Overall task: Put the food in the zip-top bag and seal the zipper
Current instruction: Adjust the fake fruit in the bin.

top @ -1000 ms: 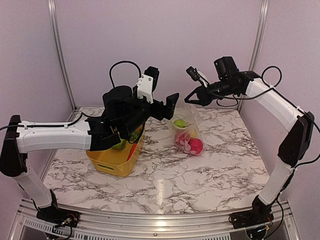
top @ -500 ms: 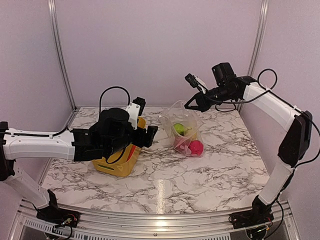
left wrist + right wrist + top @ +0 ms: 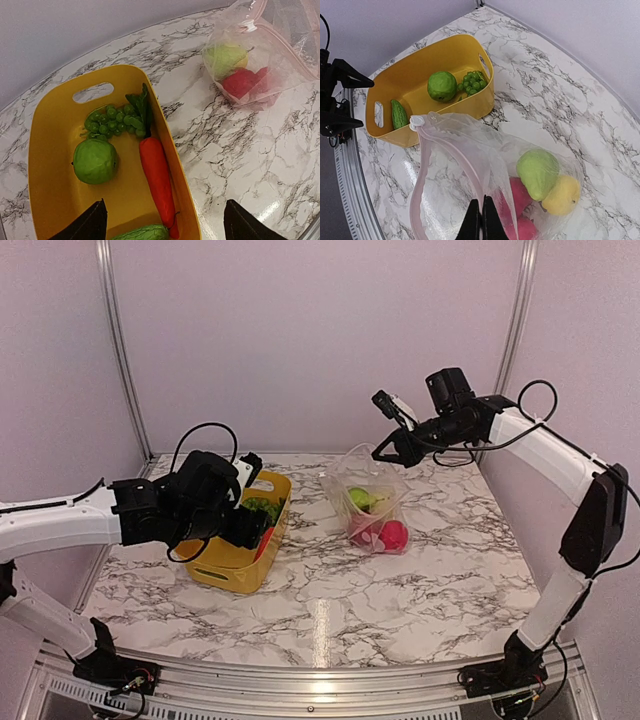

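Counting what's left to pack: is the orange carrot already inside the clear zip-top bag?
No, the carrot lies in the yellow bin beside the green grapes, apart from the zip-top bag.

Light was soft and even, falling from above, and it gave the walls a faint lilac-pink cast in the top view. The marble tabletop (image 3: 430, 580) caught a pale vertical streak of glare near its front middle, and a similar sheen showed at the lower right of the left wrist view. Shadows were weak: only a dim smudge lay beside the yellow bin (image 3: 222, 570). The zip-top bag (image 3: 460, 165) glinted along its creases and hazed the toy fruit (image 3: 538, 172) inside. Nothing showed motion blur. The left gripper (image 3: 165, 210) showed its fingertips (image 3: 90, 225) as dark, featureless silhouettes, and the right gripper (image 3: 481, 217) looked slightly soft. The table's edge bowed in both wrist views.
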Tool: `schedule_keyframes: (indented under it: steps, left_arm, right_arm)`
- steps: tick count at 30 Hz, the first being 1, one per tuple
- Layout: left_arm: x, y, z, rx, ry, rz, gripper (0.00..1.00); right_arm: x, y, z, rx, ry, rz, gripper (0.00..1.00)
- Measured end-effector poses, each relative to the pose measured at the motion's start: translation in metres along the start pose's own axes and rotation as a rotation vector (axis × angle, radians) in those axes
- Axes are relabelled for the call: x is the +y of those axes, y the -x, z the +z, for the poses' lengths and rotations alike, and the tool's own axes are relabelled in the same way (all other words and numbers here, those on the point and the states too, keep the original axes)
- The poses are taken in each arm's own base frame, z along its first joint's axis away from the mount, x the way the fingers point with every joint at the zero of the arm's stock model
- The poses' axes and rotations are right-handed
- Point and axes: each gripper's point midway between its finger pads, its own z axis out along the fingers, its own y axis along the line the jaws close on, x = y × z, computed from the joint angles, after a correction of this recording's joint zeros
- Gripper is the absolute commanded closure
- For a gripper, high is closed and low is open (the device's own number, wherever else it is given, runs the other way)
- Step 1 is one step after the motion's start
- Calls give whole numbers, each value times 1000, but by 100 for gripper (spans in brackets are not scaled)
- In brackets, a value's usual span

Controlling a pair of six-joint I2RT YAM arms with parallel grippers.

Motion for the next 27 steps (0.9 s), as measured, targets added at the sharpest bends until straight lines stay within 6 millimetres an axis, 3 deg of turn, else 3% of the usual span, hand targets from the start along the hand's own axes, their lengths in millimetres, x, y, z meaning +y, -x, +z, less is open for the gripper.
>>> schedule_keyframes:
  steps: [6, 10, 19, 27]
  left_arm:
    - [50, 1, -3, 130, 40, 6, 21]
    - [75, -14, 0, 223, 52, 43, 24]
    - [77, -80, 24, 509, -3, 313, 26]
    - [68, -111, 34, 639, -99, 401, 26]
  right_arm:
    - [0, -1, 0, -1, -2, -2, 100]
    - [0, -2, 0, 1, -1, -5, 100]
    - [2, -8, 0, 4, -1, -17, 100]
    - [2, -9, -1, 4, -1, -20, 100]
